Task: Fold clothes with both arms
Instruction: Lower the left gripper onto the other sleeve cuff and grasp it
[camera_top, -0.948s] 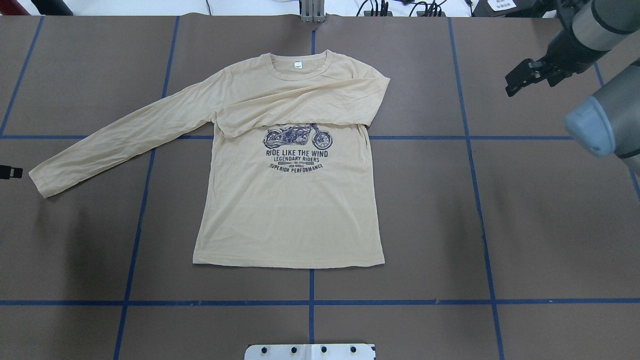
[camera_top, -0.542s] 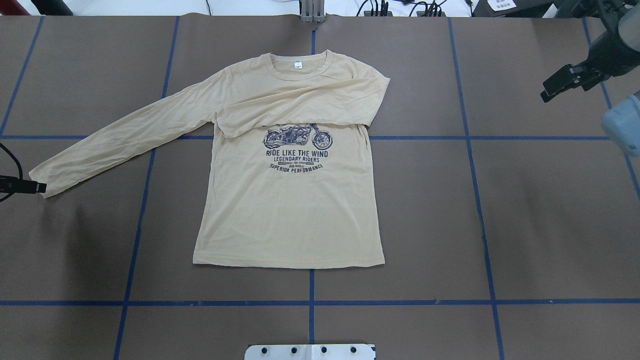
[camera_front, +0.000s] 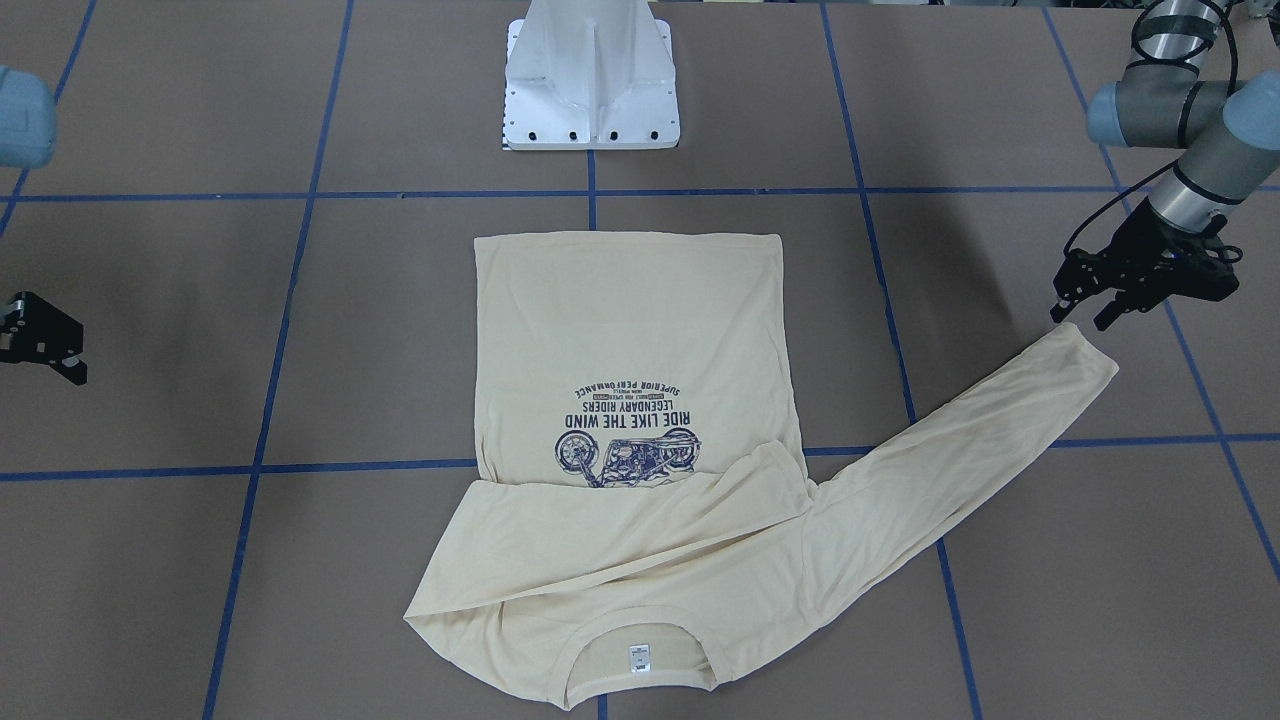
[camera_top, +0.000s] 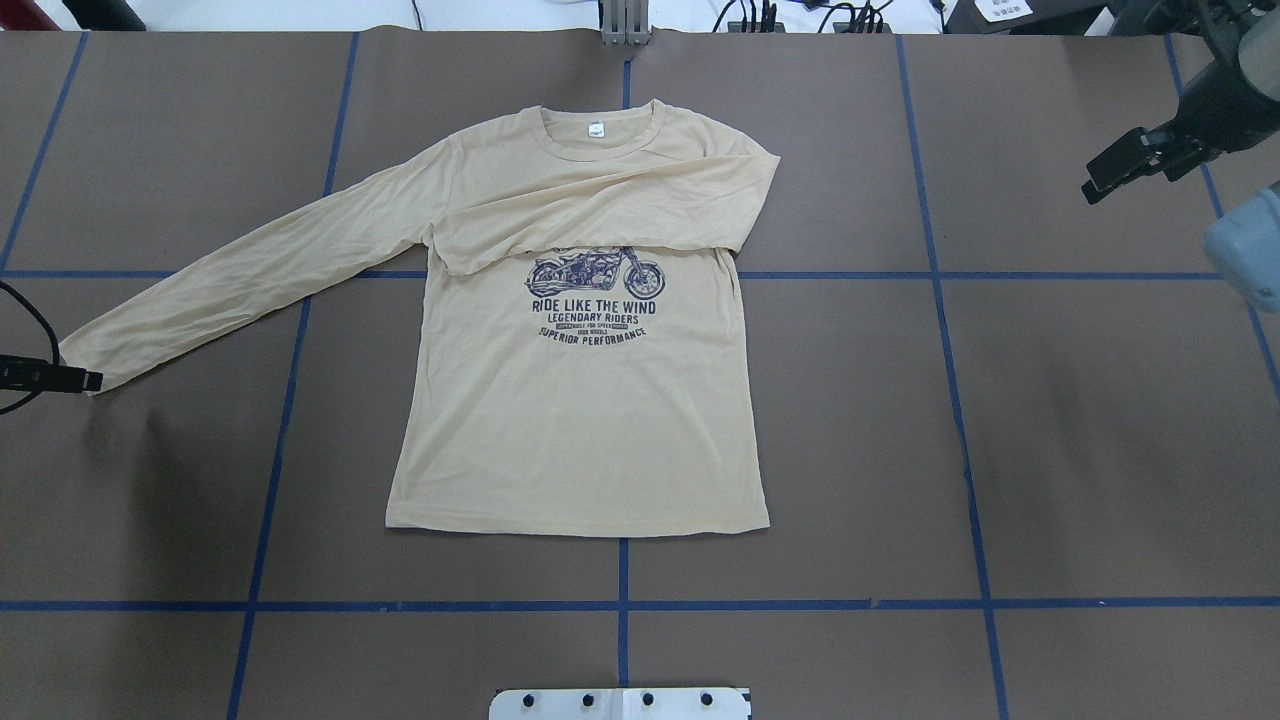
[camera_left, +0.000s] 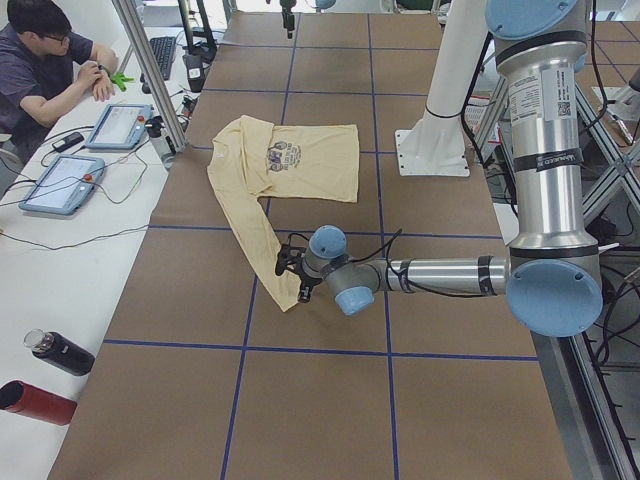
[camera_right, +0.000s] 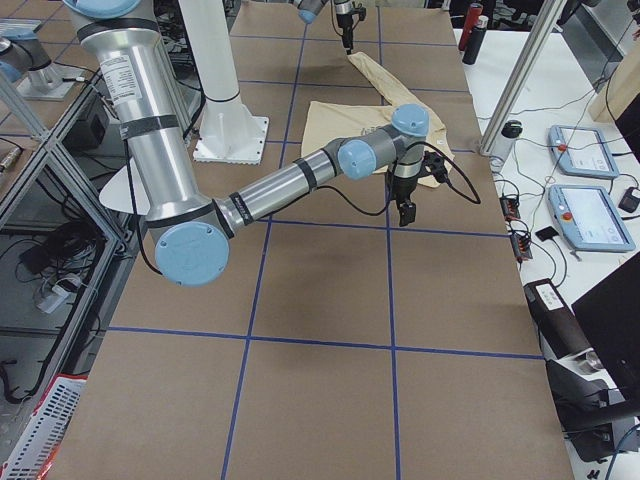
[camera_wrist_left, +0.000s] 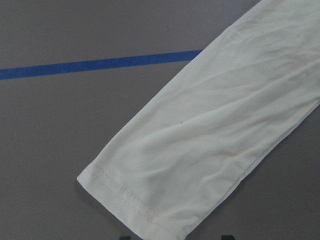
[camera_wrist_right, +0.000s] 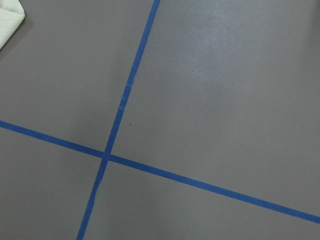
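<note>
Overhead exterior: the shirt (camera_top: 580, 420) lies flat mid-tabletop (camera_top: 1000, 450), its long axis running away from the robot, collar far, hem near. 1 sleeve (camera_top: 600, 200) is folded across the chest; the outstretched sleeve (camera_top: 250, 270) slants to the left edge. Bare tabletop surrounds it. The left claw (camera_front: 1080, 315), fingers apart, has come in to the cuff (camera_wrist_left: 135, 200) since 0.9 s ago. The right claw (camera_top: 1100, 185) has drawn back rightward; it is open.

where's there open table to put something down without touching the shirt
Most room: the table between the shirt and the right gripper. Also the strip between its hem and the white base plate, and the patch below the outstretched sleeve. Crowded only at the cuff, where the left gripper hovers close.
</note>
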